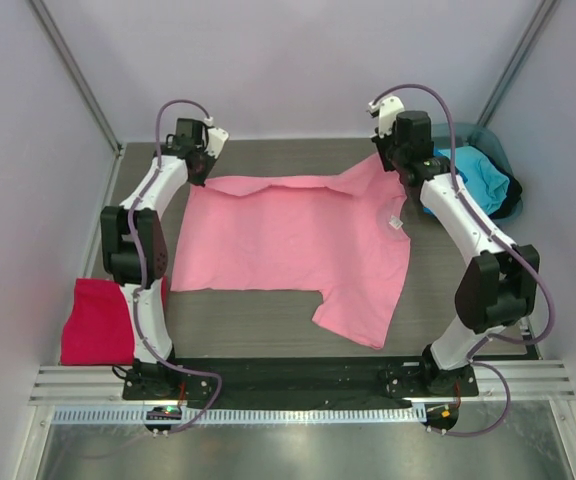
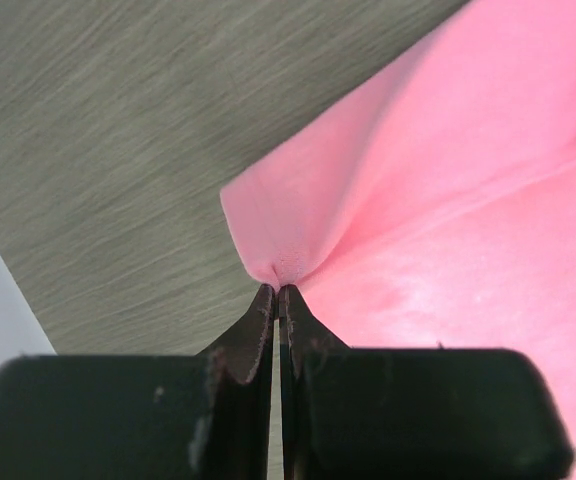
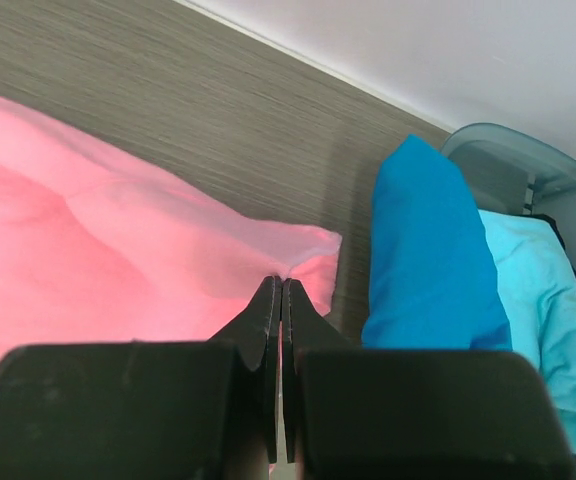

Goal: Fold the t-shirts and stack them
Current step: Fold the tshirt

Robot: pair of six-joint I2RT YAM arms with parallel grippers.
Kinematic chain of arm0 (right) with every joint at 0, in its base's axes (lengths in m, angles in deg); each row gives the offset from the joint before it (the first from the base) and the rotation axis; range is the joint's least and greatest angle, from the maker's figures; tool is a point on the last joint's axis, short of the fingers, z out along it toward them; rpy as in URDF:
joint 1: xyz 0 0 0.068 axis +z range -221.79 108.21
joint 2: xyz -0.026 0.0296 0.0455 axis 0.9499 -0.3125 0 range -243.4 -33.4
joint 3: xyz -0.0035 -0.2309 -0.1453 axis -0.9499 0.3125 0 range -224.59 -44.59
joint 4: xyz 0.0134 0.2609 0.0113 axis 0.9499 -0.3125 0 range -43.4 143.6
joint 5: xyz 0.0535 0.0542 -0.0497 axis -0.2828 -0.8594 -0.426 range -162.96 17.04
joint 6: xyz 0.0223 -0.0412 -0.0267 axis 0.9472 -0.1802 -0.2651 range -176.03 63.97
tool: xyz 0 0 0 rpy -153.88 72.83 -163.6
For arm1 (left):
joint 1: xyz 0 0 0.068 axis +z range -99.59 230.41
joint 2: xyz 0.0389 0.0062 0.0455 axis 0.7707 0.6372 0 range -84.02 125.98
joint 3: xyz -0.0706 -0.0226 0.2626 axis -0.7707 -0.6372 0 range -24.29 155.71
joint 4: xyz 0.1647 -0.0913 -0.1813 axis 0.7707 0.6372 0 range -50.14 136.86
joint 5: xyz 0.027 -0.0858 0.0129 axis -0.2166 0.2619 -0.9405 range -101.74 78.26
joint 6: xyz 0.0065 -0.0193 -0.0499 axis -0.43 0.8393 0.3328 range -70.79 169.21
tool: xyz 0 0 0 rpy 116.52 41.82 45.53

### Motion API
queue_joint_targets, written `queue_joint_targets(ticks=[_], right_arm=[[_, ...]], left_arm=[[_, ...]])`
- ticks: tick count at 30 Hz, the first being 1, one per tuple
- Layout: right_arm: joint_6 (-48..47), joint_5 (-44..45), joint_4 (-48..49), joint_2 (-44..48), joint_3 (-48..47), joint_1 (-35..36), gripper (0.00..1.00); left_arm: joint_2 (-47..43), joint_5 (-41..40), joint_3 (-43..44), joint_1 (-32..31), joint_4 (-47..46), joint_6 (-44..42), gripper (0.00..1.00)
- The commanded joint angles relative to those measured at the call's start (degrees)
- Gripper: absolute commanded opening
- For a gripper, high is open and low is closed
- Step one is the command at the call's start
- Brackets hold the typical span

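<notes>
Soft light pink cloth t-shirt spread on grey wood-grain table, far corners pinched by clamped left gripper and right gripper, crimson shirt laid near-left, blue shirt and turquoise shirt heaped in translucent grey-teal tub far-right.

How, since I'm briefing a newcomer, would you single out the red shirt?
At the table's near left corner, beside the left arm's base, lies the crimson shirt, a compact bundle. Unlike the spread pink shirt and the blue shirts in the far-right tub, it is dark red.
</notes>
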Motion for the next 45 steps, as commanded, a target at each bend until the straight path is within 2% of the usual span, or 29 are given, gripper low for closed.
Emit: queue_joint_targets(ticks=[1, 16, 36, 45], right_arm=[[1.86, -0.29, 0.35, 6.46, 0.89, 0.29, 0.01], [3.62, -1.87, -2.55, 14.11, 9.94, 0.3, 0.01], [7.58, -7.4, -7.83, 18.77, 12.32, 0.3, 0.01], [8.37, -9.08, -8.8, 19.91, 16.63, 1.09, 0.01]], left_arm=[[-4.45, -0.19, -1.15, 0.28, -0.56, -0.9, 0.0], [-5.6, -1.5, -4.93, 0.28, -0.55, -1.87, 0.0], [-6.83, -2.91, -12.32, 0.37, -1.96, -1.26, 0.0], [-6.48, -3.7, -15.04, 0.46, -2.75, -0.64, 0.0]])
